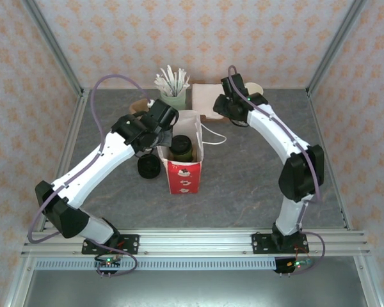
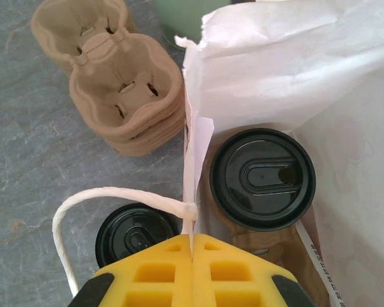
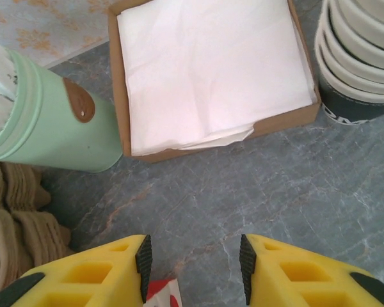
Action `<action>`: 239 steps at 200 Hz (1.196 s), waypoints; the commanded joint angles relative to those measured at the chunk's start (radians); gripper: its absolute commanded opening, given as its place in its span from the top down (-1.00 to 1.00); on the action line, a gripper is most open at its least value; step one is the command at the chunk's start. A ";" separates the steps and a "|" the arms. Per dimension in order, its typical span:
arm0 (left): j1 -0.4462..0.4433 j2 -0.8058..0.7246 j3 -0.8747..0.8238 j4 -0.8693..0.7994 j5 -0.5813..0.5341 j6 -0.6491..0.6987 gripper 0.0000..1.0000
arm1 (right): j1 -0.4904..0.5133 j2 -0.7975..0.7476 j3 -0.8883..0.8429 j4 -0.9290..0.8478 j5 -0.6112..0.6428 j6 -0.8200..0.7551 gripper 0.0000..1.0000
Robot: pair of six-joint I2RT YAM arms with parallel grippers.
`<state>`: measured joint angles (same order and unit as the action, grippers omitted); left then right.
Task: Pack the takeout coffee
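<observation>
The takeout coffee (image 2: 262,179), a dark cup with a round black lid, stands upright inside the white and red paper bag (image 1: 182,173). From above its lid (image 1: 182,148) shows in the bag's open mouth. My left gripper (image 2: 192,242) is shut on the bag's left paper edge (image 2: 193,160), just below the knot of the white string handle (image 2: 83,204). In the top view that gripper (image 1: 160,133) sits at the bag's left rim. My right gripper (image 3: 192,265) is open over bare table behind the bag, with nothing between its fingers, and stands apart from the bag (image 1: 225,110).
A loose black lid (image 2: 136,233) lies on the table left of the bag. Stacked brown cup carriers (image 2: 115,83) sit behind it. At the back are a pale green cup of white sticks (image 3: 45,121), a box of napkins (image 3: 211,70) and a stack of lidless cups (image 3: 361,57).
</observation>
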<state>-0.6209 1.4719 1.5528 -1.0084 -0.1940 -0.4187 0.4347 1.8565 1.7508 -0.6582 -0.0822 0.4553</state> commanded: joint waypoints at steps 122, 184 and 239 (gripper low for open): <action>0.020 -0.122 -0.022 -0.011 0.102 -0.006 0.14 | -0.007 0.651 0.722 -0.082 0.169 -0.118 0.05; 0.018 -0.248 -0.024 0.016 0.098 -0.046 -0.09 | -0.012 0.819 0.887 -0.015 0.270 -0.256 -0.19; 0.018 -0.283 0.012 -0.001 0.057 -0.042 -0.11 | -0.037 0.876 0.903 -0.006 0.248 -0.273 -0.20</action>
<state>-0.6067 1.1992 1.5311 -0.9989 -0.0948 -0.4484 0.4141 2.7090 2.6148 -0.6804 0.1360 0.2073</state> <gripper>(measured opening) 0.552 0.601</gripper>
